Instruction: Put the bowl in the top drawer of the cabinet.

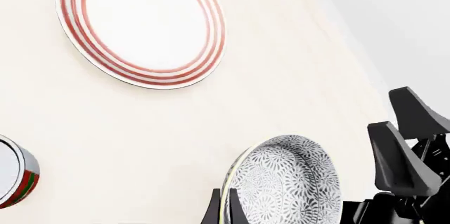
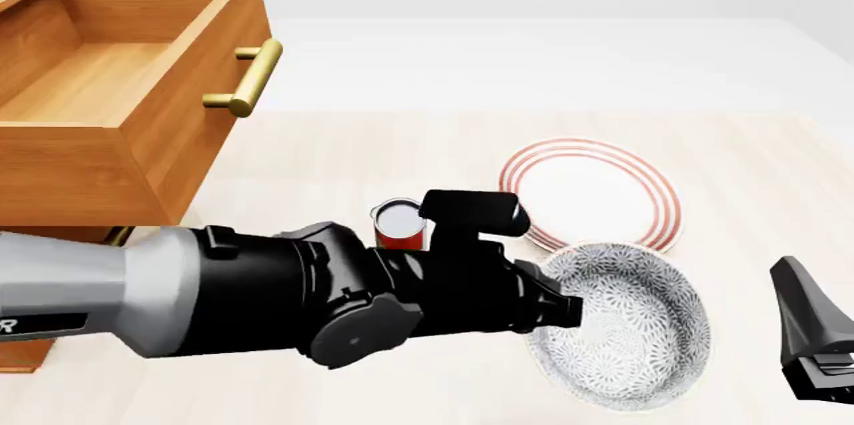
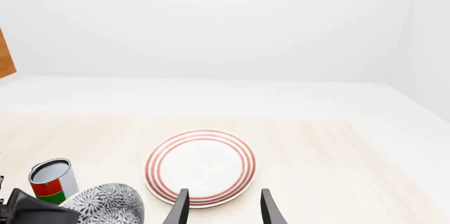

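Pinching bowl rim: left gripper | bowl likely rigid, glazed, slippery, fragile; thin rim only hold | right gripper released | top drawer open

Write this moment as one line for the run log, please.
left gripper: shut on bowl rim, bowl tilted | right gripper: open, holds nothing | top drawer: open, nothing inside
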`<state>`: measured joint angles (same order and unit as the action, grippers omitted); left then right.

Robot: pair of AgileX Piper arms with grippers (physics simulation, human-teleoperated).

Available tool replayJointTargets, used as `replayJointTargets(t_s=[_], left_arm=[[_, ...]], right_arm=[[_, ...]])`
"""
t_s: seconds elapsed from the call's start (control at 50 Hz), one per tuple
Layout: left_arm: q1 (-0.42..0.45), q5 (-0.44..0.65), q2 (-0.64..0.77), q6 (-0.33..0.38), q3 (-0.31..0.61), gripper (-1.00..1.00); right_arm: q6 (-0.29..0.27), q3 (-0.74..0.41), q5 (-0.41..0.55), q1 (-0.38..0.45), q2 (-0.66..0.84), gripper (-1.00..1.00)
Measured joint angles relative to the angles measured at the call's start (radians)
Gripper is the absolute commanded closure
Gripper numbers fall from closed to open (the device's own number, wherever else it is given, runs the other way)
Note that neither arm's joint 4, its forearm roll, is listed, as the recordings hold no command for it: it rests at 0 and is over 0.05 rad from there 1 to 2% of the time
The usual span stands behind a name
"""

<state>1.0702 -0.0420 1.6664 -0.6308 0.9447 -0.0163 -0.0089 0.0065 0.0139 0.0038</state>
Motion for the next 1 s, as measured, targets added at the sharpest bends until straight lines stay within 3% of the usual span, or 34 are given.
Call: replayJointTargets(t_s=[1.0], left_arm=[[-0.163, 0.344, -0.261, 0.010, 0.182, 1.00]], right_arm=[[0.000, 0.000, 0.000, 0.000, 0.000, -1.00]])
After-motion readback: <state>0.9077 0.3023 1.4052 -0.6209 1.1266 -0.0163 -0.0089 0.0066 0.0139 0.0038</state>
